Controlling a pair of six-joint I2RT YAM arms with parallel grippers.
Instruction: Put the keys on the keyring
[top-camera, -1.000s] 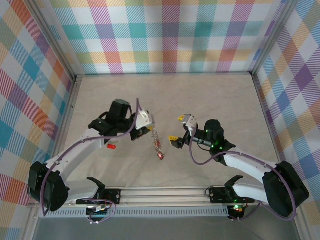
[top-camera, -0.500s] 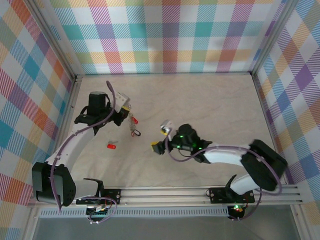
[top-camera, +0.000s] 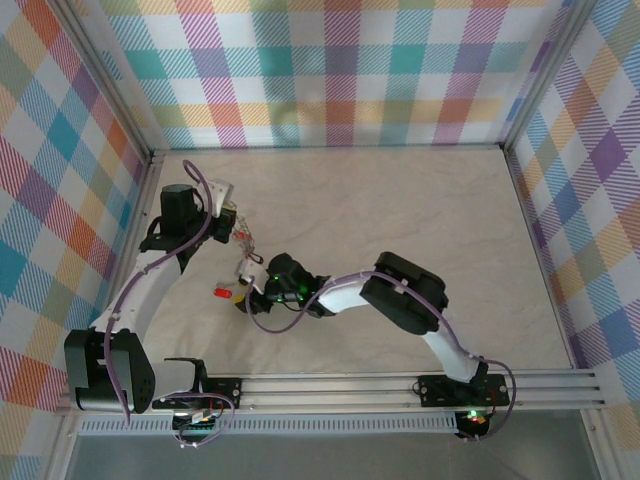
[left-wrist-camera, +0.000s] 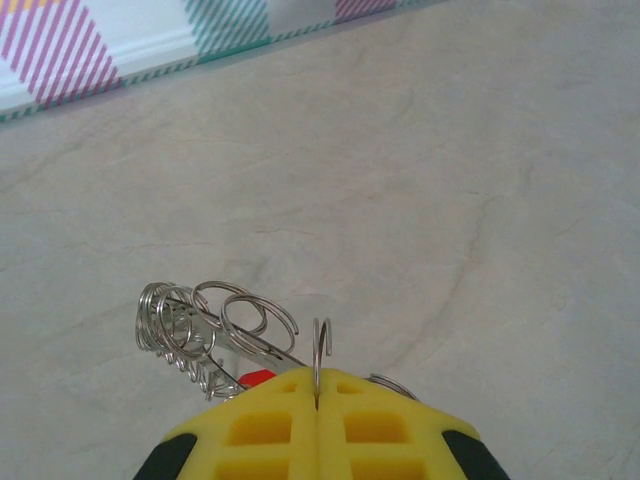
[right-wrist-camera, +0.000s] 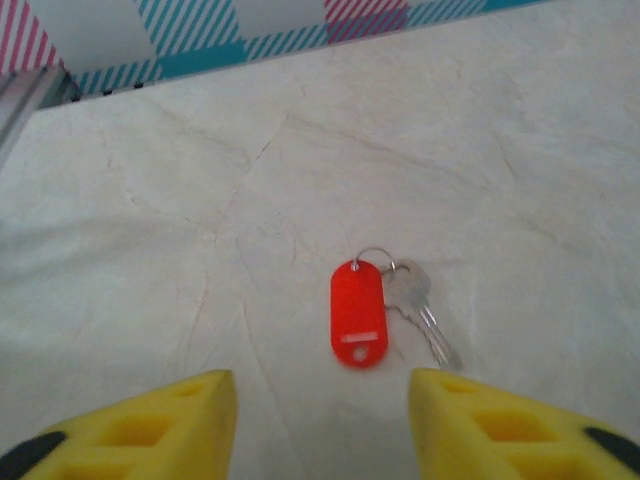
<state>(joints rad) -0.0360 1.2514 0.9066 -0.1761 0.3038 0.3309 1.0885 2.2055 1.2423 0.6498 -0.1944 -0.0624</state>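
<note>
Left hand (left-wrist-camera: 317, 398) clamped on the keyring (left-wrist-camera: 215, 328) (loops bunched beside it). Right hand (right-wrist-camera: 320, 405) half open — red-tagged key (right-wrist-camera: 360, 315) on bench (right-wrist-camera: 500, 150) ahead.

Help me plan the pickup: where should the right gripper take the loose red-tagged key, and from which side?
Probably the red tag, pinched across its narrow width from above: it lies flat, aligned lengthwise ahead of the open right gripper, and is bulkier than the thin key ringed to it.
</note>
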